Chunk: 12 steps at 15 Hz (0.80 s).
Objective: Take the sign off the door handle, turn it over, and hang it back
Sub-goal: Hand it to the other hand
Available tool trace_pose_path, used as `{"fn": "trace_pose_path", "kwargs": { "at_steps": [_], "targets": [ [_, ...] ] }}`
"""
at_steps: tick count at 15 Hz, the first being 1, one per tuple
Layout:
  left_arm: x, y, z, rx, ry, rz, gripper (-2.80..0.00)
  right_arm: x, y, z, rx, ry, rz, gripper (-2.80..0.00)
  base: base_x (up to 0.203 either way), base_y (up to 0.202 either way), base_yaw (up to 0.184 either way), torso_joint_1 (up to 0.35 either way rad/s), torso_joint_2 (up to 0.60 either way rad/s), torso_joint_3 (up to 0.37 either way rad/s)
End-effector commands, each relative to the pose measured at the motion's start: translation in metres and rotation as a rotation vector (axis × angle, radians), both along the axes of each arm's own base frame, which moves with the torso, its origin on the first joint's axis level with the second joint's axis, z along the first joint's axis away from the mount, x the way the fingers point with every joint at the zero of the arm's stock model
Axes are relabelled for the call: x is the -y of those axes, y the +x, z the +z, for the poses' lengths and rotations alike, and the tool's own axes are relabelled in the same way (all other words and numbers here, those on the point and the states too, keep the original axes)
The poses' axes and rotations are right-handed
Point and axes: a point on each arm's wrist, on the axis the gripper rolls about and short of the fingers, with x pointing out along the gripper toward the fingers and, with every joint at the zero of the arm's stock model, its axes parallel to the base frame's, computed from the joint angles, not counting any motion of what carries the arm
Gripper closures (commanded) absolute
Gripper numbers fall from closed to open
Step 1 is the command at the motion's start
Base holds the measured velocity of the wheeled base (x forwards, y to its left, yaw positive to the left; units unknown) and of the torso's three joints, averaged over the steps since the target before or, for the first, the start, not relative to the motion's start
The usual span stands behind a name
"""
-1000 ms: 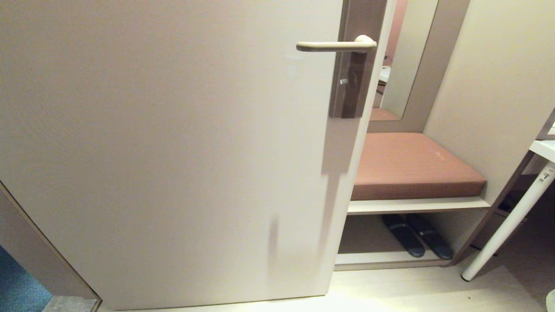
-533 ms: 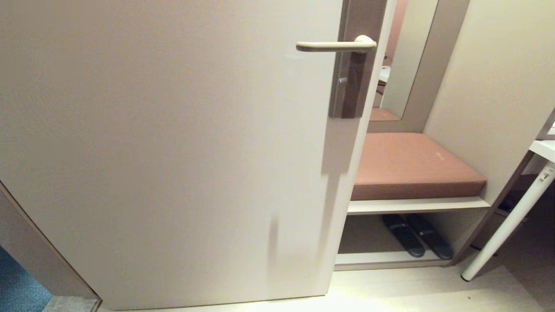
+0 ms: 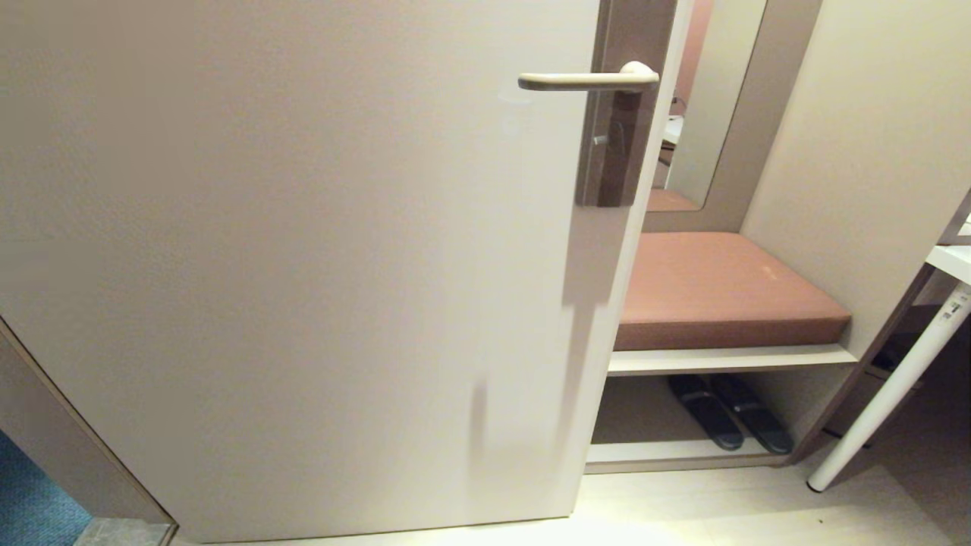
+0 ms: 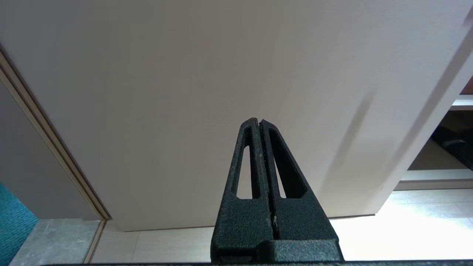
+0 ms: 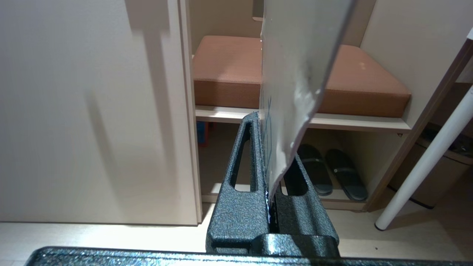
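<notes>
Here the sign (image 5: 295,74) is pinched edge-on between the two fingers of my right gripper (image 5: 266,122), its rounded lower end sunk down in the slot between them and the rest of the card rising up past the tips and out of sight. The face I can see is pale, with a trace of blue print close to the fingers. It hangs on nothing; only my grip carries it.

The handle (image 3: 588,79) is bare, a slim pale lever lying level on its brown-grey plate (image 3: 618,136) near the right edge of the door (image 3: 288,250). Neither of my arms shows in the head view.

My left gripper (image 4: 259,122) has its fingers pressed flat together with nothing between them, pointing at the blank lower face of the door, low and near the floor.

To the right of the door's edge there is a bench with a reddish-brown cushion (image 3: 721,288) on a pale shelf, and under that shelf a pair of dark slippers (image 3: 728,421) lying side by side. Farther right a white table leg (image 3: 887,394) slants down to the floor. A strip of teal carpet (image 3: 34,500) shows at the far left.
</notes>
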Motion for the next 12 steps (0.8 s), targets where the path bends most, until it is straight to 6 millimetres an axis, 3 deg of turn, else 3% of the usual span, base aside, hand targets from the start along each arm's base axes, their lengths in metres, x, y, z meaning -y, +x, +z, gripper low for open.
{"fn": "trace_pose_path", "kwargs": {
  "at_steps": [1, 12],
  "targets": [
    [0.0, 0.0001, 0.0, -0.001, -0.001, 0.0, 0.0, 0.0, 0.0001, -0.0001, 0.0, 0.0, 0.001, 0.0, 0.0, 0.0, 0.0, 0.0, 0.0, 0.0],
    [0.0, 0.0001, 0.0, -0.001, -0.001, 0.0, 0.0, 0.0, 0.0001, -0.0001, 0.0, 0.0, 0.001, 0.0, 0.0, 0.0, 0.0, 0.0, 0.0, 0.0]
  ]
}}
